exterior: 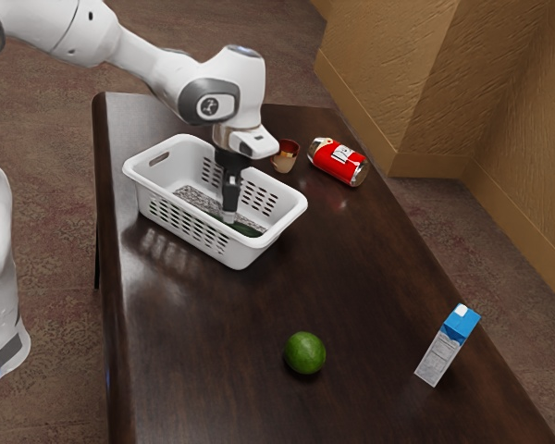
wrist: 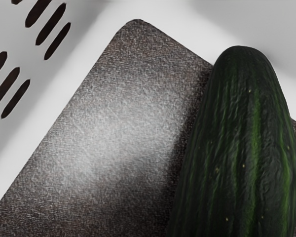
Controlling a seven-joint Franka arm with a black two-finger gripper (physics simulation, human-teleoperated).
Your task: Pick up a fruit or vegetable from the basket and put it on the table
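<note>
My gripper [exterior: 229, 213] reaches down inside the white slotted basket [exterior: 243, 253], low over its bottom; whether it is open or shut cannot be made out. A dark green cucumber [exterior: 248, 228] lies in the basket right at the gripper's lower end, partly hidden by the gripper and the basket wall. In the wrist view the cucumber [wrist: 241, 148], large and close under my hand, runs down to the lower edge, over a speckled grey-brown surface [wrist: 113, 123] beside the white basket wall [wrist: 54, 94]. The basket stands on the dark wooden table [exterior: 203, 351].
A green round fruit [exterior: 305, 353] rests on the table nearer the exterior camera. A blue-and-grey carton [exterior: 447, 344] stands toward the exterior view's right. Beyond the basket are a copper-coloured mug [exterior: 284, 159] and a red can [exterior: 339, 162] on its side.
</note>
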